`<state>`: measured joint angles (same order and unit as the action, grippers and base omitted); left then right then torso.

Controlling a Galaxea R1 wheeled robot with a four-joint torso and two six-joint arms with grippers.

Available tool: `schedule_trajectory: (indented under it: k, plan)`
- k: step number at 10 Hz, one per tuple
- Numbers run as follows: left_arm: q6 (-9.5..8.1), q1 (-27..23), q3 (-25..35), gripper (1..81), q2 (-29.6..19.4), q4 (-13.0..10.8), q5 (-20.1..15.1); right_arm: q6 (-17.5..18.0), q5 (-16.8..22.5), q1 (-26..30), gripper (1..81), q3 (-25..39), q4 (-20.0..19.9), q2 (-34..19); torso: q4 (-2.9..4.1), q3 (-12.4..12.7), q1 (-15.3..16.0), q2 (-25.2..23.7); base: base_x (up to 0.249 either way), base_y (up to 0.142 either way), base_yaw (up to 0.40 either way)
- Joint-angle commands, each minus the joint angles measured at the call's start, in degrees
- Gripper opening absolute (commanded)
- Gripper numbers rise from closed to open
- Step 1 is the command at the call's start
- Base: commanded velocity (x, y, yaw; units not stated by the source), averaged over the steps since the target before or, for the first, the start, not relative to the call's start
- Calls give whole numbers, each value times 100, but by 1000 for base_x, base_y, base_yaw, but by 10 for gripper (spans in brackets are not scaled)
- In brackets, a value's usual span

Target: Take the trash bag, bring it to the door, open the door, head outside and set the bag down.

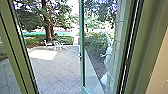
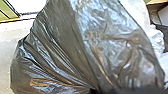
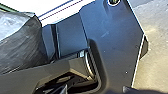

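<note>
On the near side of the open door (image 1: 81, 45), close to the robot's own dark base, bulges the trash bag (image 2: 62, 42): thin, glossy, dark grey plastic, crumpled and full-looking. Part of it is sheer enough to let brownish and pale patches show, though what makes them is unclear. Long creases run down one side and draw together into a tight gather. Behind it is some whitish, wrinkled plastic (image 2: 156, 40), and a pale floor (image 2: 6, 52) spreads beside it.

Just beside the door, indoors, a plain beige wall (image 1: 160, 67) meets the thick green frame (image 1: 147, 37). Beyond the door lies a sunlit yard (image 1: 55, 72) paved in large slabs set on the diagonal, with light-coloured outdoor furniture (image 1: 53, 45), a stout tree (image 1: 49, 27) and a low hedge (image 1: 63, 39) farther off. Through the door's glass come bushes (image 1: 96, 42) and a block wall (image 1: 117, 50).

The left gripper (image 2: 125, 90) is right at the bag's gathered folds; whether it is closed, I cannot tell. The right gripper (image 3: 142, 91) is near the base, blurred and dark, its state likewise impossible to tell.
</note>
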<state>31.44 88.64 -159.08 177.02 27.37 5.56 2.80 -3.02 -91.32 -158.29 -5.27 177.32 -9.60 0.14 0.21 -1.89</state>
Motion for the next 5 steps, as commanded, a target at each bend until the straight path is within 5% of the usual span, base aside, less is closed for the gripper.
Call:
schedule_trajectory:
  k: [1, 5]
  plan:
    - [29, -351, 17, 10, 27, -39, -336, -17, 302, 320, 811, 28, -18, 42, 0, 0, 2, 0, 71, 0, 0]
    - [29, -351, 17, 10, 27, -39, -336, -17, 302, 311, 811, 28, -18, 42, 0, 0, -2, -2, 82, 0, 0]
